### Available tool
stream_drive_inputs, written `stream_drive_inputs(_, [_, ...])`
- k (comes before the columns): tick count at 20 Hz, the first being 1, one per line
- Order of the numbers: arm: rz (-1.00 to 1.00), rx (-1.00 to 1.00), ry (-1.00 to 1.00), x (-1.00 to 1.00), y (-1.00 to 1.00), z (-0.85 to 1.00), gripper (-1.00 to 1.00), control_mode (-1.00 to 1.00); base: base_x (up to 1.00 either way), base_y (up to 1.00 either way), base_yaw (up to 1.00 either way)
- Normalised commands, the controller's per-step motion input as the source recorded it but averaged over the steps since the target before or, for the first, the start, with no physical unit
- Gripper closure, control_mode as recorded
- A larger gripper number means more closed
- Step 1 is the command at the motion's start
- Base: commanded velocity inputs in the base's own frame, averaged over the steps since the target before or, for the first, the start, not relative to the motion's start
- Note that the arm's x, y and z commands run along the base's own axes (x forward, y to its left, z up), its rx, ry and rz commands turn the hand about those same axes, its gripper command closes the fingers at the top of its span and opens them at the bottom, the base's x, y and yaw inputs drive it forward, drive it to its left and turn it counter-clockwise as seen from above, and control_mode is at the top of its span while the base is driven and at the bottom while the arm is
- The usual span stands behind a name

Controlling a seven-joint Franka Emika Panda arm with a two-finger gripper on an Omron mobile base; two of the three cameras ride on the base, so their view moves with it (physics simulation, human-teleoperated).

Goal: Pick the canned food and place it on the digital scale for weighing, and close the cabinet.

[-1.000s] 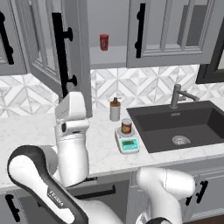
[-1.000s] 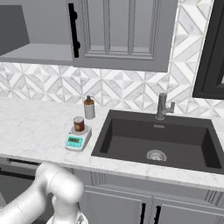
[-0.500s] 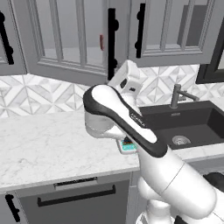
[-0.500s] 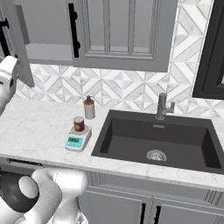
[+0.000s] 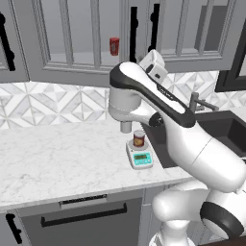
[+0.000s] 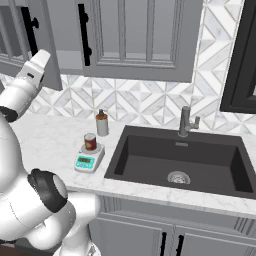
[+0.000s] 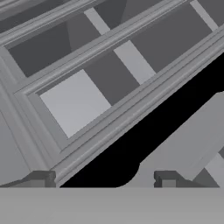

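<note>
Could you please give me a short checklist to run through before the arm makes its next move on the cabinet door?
1. Canned food sits on the digital scale, upright: ok.
2. Gripper holds nothing, fingertips apart: ok.
3. Cabinet door fully shut: cannot tell; in the right base view a door panel beside the hand seems to stand ajar.
4. Hand faces the door frame closely: ok.
5. Pump bottle stands apart from the scale, undisturbed: ok.

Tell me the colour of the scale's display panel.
Teal, on the digital scale; clearest in the left base view.
</note>
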Motion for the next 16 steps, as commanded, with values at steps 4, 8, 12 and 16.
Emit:
stream_drive_inputs(4, [-0.26,0.00,-0.23,0.99,0.24,-0.14,-1.00,-1.00,0.00,0.00,0.00])
stream_drive_inputs(8, [-0.23,0.04,-0.17,1.00,0.06,-0.18,-1.00,-1.00,0.00,0.00,0.00])
stream_drive_inputs(12, [-0.10,0.08,0.00,1.00,0.00,0.00,-1.00,-1.00,0.00,0.00,0.00])
stream_drive_inputs(16, [-0.01,0.09,0.00,1.00,0.00,-0.02,-1.00,-1.00,0.00,0.00,0.00])
